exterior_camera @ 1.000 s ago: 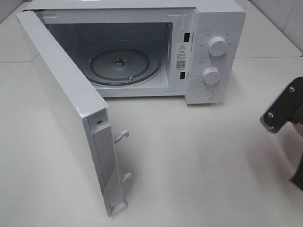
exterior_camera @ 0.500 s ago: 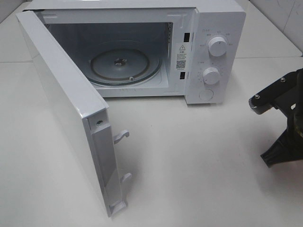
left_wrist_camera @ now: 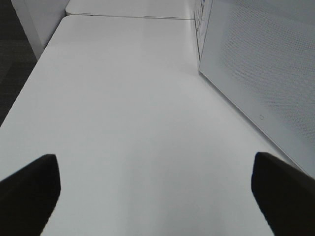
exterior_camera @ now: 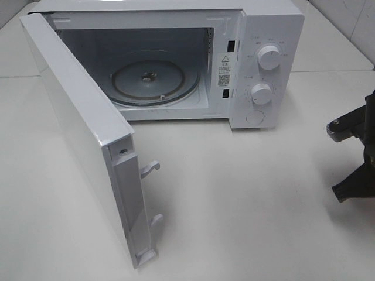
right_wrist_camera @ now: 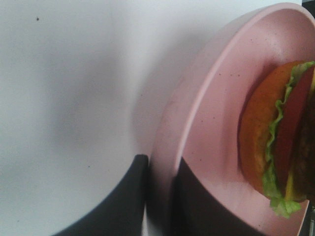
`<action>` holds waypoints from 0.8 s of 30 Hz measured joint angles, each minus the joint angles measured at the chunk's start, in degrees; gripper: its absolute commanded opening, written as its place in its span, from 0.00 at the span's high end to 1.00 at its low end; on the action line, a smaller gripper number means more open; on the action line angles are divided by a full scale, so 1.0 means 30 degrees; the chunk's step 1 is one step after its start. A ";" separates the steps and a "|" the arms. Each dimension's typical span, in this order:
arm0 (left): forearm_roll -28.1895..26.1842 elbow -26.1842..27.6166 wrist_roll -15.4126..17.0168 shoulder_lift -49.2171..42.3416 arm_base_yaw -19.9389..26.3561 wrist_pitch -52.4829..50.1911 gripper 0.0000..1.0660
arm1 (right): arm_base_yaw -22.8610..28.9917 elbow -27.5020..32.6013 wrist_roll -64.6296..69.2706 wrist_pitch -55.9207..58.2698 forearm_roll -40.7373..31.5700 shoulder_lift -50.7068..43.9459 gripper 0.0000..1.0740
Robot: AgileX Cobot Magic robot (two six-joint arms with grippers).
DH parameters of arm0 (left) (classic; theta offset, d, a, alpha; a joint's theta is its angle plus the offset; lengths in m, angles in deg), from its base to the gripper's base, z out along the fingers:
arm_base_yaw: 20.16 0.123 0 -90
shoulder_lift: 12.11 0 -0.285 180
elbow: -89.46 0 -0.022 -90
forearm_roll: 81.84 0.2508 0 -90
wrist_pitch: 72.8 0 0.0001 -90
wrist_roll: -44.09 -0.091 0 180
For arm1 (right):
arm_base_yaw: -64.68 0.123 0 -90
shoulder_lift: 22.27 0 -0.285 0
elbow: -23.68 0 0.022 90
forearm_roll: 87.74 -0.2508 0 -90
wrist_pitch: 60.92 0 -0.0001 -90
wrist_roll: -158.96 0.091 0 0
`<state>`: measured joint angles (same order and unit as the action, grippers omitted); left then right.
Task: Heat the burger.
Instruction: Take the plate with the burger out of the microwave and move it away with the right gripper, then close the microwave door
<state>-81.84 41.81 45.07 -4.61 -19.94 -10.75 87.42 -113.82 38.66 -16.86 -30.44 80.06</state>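
- Nearest in the high view is the microwave door, swung wide toward the camera with its 2 latch hooks showing on the free edge; it has not shifted over the last second.
- The left gripper hangs well above the white table just beside the door's perforated outer face, its 2 dark fingertips spread far apart with nothing between them (idle, by the look of it).
- At the right edge of the high view, the right gripper has changed most: a second ago it showed as a tilted head, half a second ago it reached further in over the table, and now it sits back nearer the edge, partly cut off.
- The right wrist view shows that gripper's fingers clenched on the rim of the pink plate, 1 finger on each face of the rim.
- The burger rests on that plate, bun, lettuce and tomato visible; it is out of sight in the high view, so the plate is still outside the oven.
- Farthest back, the microwave stands open, its glass turntable bare and its 2 knobs untouched.
- My reading: the plate is gripped and being repositioned, so letting go of it on the table comes next; closing the door and setting a dial remain.
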 measured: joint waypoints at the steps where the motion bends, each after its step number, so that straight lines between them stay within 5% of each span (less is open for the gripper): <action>1: 0.0000 0.0000 0.0000 0.0000 0.0000 0.0000 0.08 | -0.0210 0.0000 0.0000 -0.0153 0.0019 0.0458 0.96; 12: 0.0000 0.0000 0.0000 0.0000 0.0000 0.0000 0.08 | -0.0458 0.0000 0.0019 -0.1566 0.0210 0.1528 0.90; 24: 0.0000 0.0000 0.0000 0.0000 0.0000 0.0000 0.08 | -0.0458 0.0000 -0.0248 -0.1662 -0.0745 0.1528 0.59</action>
<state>-81.84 41.81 45.07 -4.61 -19.94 -10.75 86.05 -113.82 37.92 -21.84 -32.68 84.64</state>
